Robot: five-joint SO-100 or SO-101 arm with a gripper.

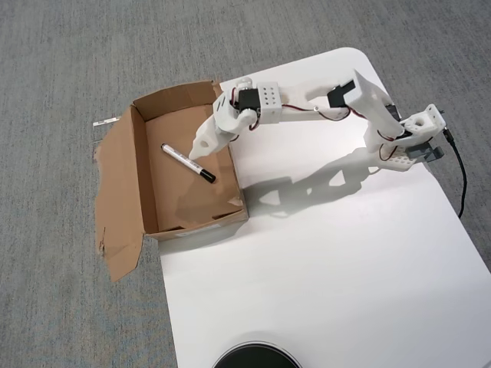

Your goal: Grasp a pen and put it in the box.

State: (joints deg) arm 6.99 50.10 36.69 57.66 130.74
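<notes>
The box [146, 172] sits at the left of the overhead view, half off the white table [322, 253] onto the grey carpet [54, 61]. The pen [186, 162] lies flat on the box floor, black cap toward the lower right. The gripper [195, 156] hangs over the pen's middle; whether its jaws stand parted cannot be told. Judged: placement done; retreat clear of the box remains.

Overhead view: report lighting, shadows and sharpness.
Overhead view: even bright light, mild glare whitening the table; the arm's soft shadow falls on the table toward the frame's bottom; the pen lies sharp on the floor of the box, beside the gripper.
</notes>
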